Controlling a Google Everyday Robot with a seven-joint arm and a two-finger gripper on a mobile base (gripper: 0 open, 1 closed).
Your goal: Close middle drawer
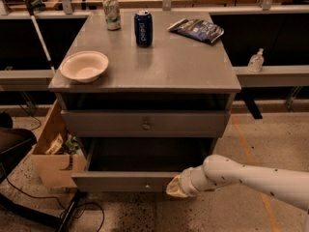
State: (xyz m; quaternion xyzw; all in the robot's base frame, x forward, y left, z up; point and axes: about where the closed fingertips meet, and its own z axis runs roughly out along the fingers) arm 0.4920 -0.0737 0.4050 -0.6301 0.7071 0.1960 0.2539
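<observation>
Your middle drawer [112, 181], grey with a small round knob, stands pulled well out, with the pincer [176, 187] against its front's right end.

We are seeing a smooth white tubular arm [260, 178], swelling into a rounded joint and carrying small dark dots along its shell. It is ending in a cream-coloured gripper [179, 186] at the front right end of the middle drawer [120, 181].
</observation>
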